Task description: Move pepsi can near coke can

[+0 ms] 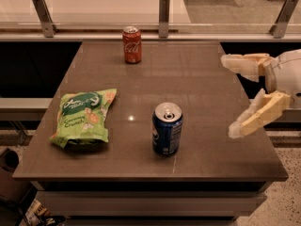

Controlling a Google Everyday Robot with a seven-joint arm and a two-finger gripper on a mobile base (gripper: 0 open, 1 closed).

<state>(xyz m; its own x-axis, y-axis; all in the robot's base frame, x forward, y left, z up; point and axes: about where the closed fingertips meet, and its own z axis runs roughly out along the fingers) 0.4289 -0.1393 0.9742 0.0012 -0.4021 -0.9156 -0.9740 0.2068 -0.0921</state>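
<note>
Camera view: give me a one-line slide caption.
Open gripper hovers right of the upright pepsi can; coke can stands near the table's far edge.
</note>
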